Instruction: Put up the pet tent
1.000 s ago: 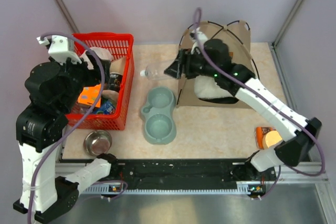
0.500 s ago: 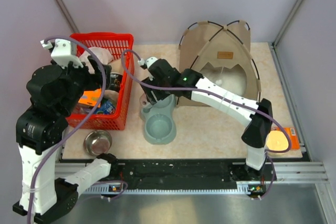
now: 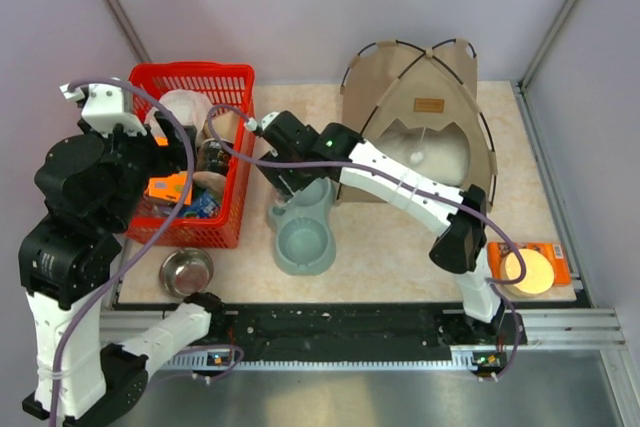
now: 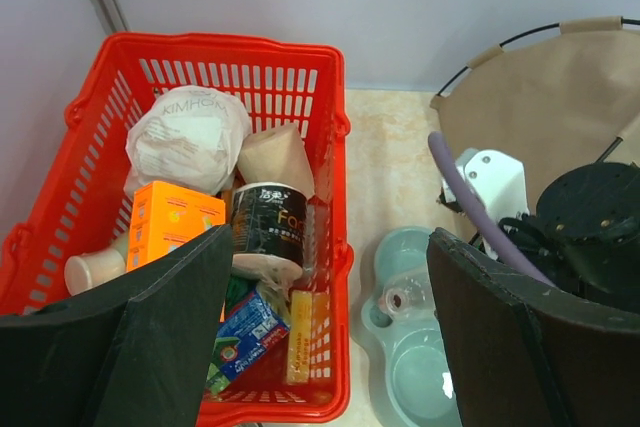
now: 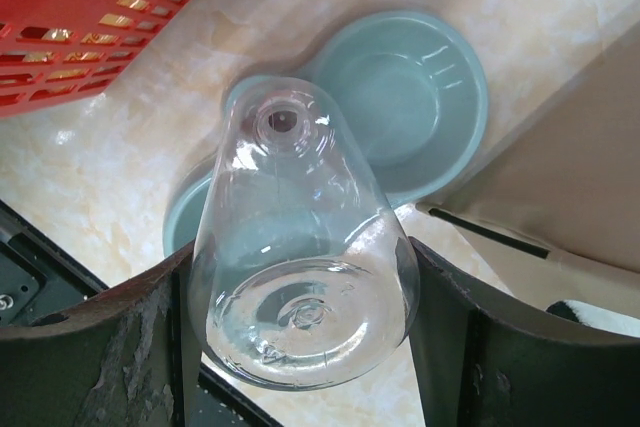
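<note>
Finding the pet tent point(image 3: 420, 122) standing upright at the back right of the tabletop point(image 3: 400, 242), poles arching, doorway facing the arms, base running left to right along the back. Logging the right gripper point(image 5: 300, 342) clamping a clear bottle point(image 5: 300, 267) around its wide end, neck pointing down toward the green double bowl point(image 3: 303, 222). Placing the tent just beside that gripper, on its right, with a tan panel showing at the edge of the right wrist view. Judging the right arm the nearer one, stretching across the tent's front. Noting the left gripper point(image 4: 330, 317) hovering over the red basket point(image 3: 200, 75), fingers spread wide, holding nothing, well apart from the tent. Reading the surface as flat, pale, stone-patterned, probably hard and smooth. Counting little room: bowl touching or nearly touching the tent's front left corner, basket beyond it, walls point(image 3: 300, 7) close behind and to the right. Judging the tent as raised, and the nearer gripper as busy with the bottle.
</note>
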{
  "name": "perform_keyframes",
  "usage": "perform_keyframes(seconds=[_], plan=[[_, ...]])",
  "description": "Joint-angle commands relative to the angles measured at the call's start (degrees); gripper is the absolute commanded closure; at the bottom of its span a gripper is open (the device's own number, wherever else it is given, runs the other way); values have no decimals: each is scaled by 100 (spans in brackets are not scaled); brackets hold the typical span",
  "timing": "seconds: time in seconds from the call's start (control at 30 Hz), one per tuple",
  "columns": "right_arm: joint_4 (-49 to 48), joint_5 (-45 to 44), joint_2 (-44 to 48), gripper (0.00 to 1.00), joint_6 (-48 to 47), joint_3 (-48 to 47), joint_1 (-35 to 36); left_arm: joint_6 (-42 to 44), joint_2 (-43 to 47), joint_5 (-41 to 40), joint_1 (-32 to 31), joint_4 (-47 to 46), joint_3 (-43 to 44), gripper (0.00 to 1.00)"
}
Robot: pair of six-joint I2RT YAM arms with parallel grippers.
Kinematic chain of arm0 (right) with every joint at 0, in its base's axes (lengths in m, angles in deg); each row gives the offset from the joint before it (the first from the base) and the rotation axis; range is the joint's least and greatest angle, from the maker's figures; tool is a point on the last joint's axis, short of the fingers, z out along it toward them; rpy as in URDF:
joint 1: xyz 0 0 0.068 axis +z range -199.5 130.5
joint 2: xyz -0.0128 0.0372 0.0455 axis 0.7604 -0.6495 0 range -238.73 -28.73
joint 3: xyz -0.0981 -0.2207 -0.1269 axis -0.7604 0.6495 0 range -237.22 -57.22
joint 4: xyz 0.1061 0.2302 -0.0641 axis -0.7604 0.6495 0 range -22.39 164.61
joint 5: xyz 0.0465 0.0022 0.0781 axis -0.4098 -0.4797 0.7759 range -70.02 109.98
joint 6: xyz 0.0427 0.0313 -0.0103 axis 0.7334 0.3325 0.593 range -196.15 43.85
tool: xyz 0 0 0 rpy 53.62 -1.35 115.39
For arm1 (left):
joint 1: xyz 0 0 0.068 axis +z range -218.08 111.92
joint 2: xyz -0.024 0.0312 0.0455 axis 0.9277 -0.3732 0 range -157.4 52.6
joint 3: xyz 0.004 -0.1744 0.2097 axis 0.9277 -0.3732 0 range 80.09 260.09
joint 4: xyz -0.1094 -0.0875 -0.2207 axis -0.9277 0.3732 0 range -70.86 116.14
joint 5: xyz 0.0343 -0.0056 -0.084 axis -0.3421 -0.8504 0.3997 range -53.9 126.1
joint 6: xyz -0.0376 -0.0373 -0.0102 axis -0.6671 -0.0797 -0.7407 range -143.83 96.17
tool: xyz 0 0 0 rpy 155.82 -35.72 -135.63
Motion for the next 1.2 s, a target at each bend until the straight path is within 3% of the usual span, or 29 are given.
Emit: perform_keyframes(seconds=[0.0, 0.7, 1.03, 1.17], plan=[[296, -66, -142, 67, -117, -377, 182, 207, 126, -330, 14, -322, 142, 17], [613, -277, -907, 67, -424, -1001, 411, 304, 513, -673, 6, -727, -158, 17], [43, -1121, -1109, 57, -872, -992, 630, 295, 504, -647, 6, -762, -193, 17], [-265, -1270, -1109, 47, -960, -975, 630, 295, 522, -612, 14, -788, -184, 17]])
